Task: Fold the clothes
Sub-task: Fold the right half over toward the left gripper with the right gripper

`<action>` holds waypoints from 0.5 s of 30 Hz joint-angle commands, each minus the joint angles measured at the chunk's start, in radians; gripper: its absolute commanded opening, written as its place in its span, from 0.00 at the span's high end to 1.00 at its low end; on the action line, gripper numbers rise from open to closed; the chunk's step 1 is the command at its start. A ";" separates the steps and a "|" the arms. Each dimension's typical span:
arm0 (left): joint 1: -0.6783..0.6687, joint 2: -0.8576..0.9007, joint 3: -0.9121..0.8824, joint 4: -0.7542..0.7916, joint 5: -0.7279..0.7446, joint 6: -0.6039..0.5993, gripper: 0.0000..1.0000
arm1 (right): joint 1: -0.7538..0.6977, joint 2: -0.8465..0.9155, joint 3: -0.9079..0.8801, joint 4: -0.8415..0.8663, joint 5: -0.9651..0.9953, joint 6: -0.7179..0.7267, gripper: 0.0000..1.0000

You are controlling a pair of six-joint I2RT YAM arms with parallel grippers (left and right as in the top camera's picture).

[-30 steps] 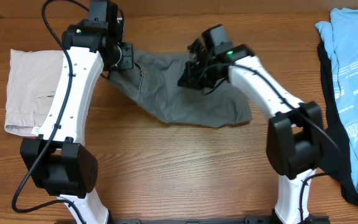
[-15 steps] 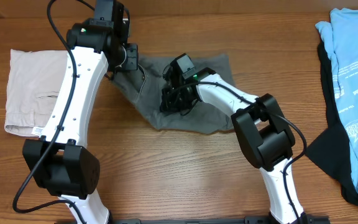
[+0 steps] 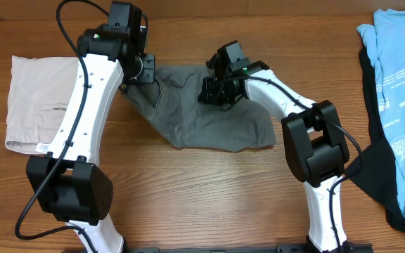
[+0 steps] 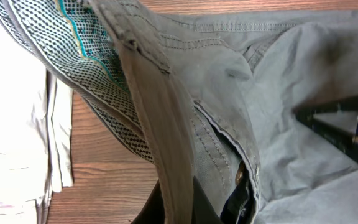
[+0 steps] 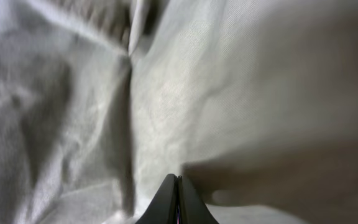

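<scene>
The dark grey shorts (image 3: 202,123) lie crumpled on the table's far middle. My left gripper (image 3: 146,70) is shut on their waistband at the upper left corner. In the left wrist view the band runs down between the fingers (image 4: 179,196), with the patterned lining of the shorts (image 4: 278,93) showing. My right gripper (image 3: 213,91) is shut, with its tips pressed together, low over the upper middle of the shorts. In the right wrist view the closed tips (image 5: 176,182) show no cloth between them, and grey fabric (image 5: 73,93) fills the frame.
The folded pale beige shorts (image 3: 37,98) lie at the left, close to my left arm, and also show in the left wrist view (image 4: 11,124). A light-blue shirt (image 3: 399,70) lies on a dark garment (image 3: 375,161) at the right edge. Bare wood lies in front.
My right gripper swept left across the shorts, then came back right and farther from me. The shorts' right side shifted with it. My left gripper stayed holding the waistband.
</scene>
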 commanded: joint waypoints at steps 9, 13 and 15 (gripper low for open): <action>-0.007 -0.037 -0.003 -0.010 -0.027 0.034 0.96 | 0.041 -0.022 0.021 0.119 0.000 0.074 0.96; -0.007 -0.037 -0.003 -0.008 -0.027 0.034 0.96 | 0.067 0.016 0.021 0.173 0.000 0.074 0.96; -0.007 -0.037 -0.003 -0.007 -0.027 0.034 0.96 | 0.082 0.035 0.021 0.206 0.001 0.082 0.96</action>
